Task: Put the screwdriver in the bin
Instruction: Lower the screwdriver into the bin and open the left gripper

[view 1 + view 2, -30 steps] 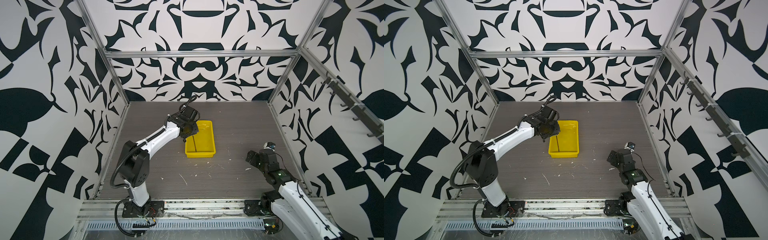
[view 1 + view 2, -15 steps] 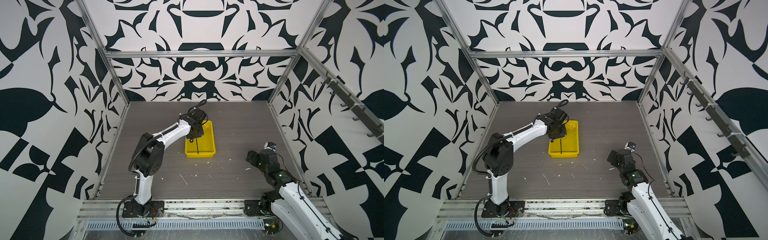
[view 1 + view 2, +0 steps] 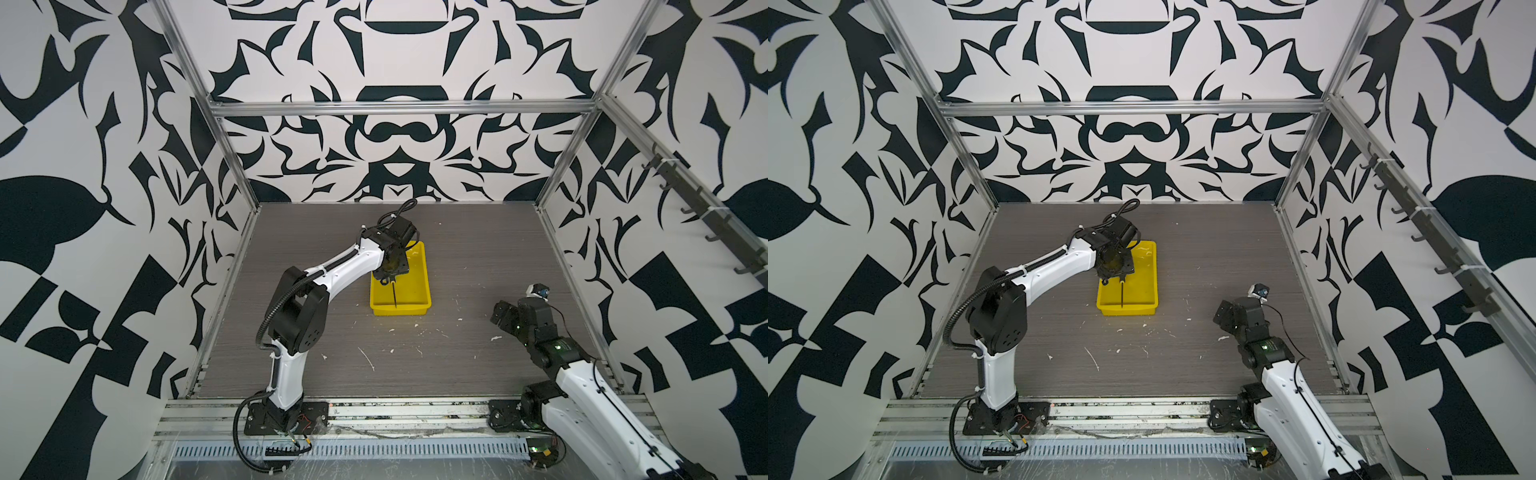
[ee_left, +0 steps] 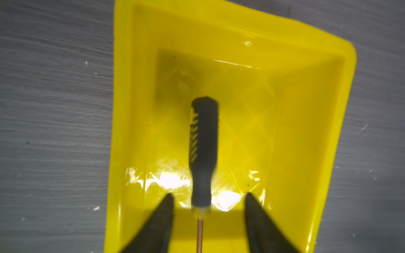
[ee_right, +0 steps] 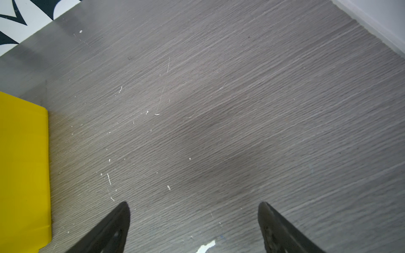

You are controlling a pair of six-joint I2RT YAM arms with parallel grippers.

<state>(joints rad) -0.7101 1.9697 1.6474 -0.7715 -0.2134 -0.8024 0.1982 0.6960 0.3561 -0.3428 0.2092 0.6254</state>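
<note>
Top views first. In both top views we see the left gripper (image 3: 390,275) hanging over the far half of the shallow rectangular bright yellow plastic bin (image 3: 401,311). It hides the handle of the slim black-handled screwdriver (image 3: 394,294), so only the thin dark shaft shows, running toward the bin's near wall. The right gripper (image 3: 505,312) sits well off to the bin's right, over the grey wood-grain tabletop (image 3: 478,257). There are white scraps (image 3: 419,328) in front of the bin.

The left wrist view gives us what those miss: the handle with its yellow stripes lies inside the bin. The fingers (image 4: 162,219) are spread wide either side of it with yellow showing in both gaps, so nothing's gripped. The handle's blurry, so we can't say if it's resting on the floor.

In the right wrist view the fingers are wide apart too, with bare tabletop between them and one bin corner at the edge.

A second ago the left gripper was at the bin's far left corner. Now it's over the middle. The right arm hasn't budged.
</note>
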